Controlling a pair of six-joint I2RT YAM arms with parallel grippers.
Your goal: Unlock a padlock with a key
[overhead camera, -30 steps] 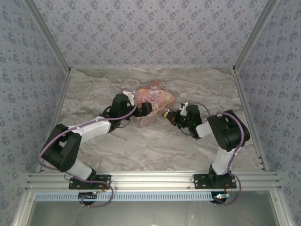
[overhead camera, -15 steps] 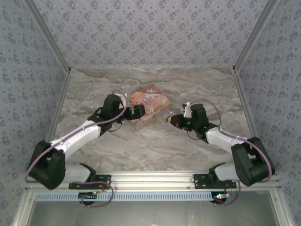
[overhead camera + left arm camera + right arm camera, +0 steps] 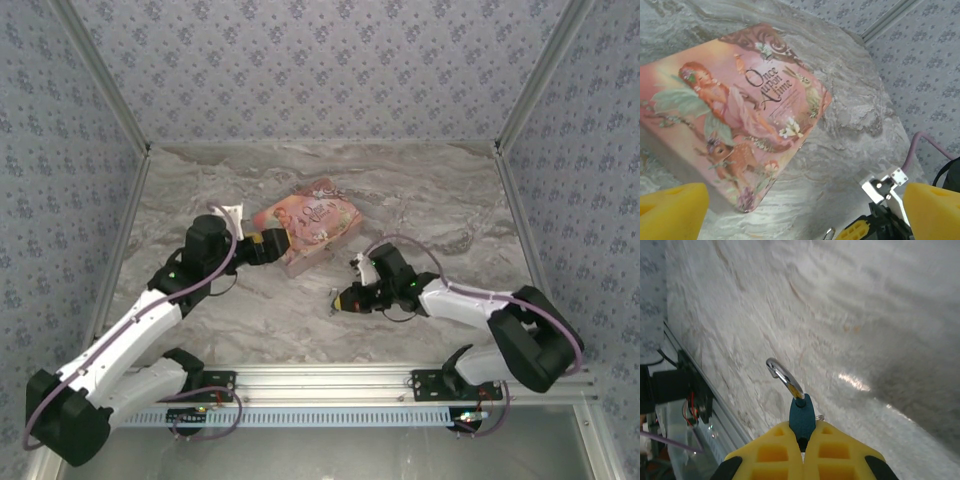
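Right fingers [image 3: 802, 452]: fully closed, yellow pads meeting on the lower end of the padlock [image 3: 801, 417]; teal body stands out past the tips, silvery shackle [image 3: 782, 372] beyond it, hooked and free at its far end, clear of the bench [image 3: 880, 315]; a small silvery ring [image 3: 819, 416] sits just beside the body at the pad tips, what it belongs to I cannot tell. In the top view these fingers [image 3: 345, 298] sit low over the bench about midway between the left and right edges, nearer the near edge than the far one, tips pointing toward the left edge.

Left fingers [image 3: 266, 243]: spread wide, nothing between them; in the wrist view the yellow pads [image 3: 672, 210] frame the near corner of the pink box [image 3: 740, 115] without touching it; tips just beside the box's left end.

Box: lies flat on the bench around the centre, toward the far half, picture side up, lettered "Once upon a time"; well apart from the padlock.
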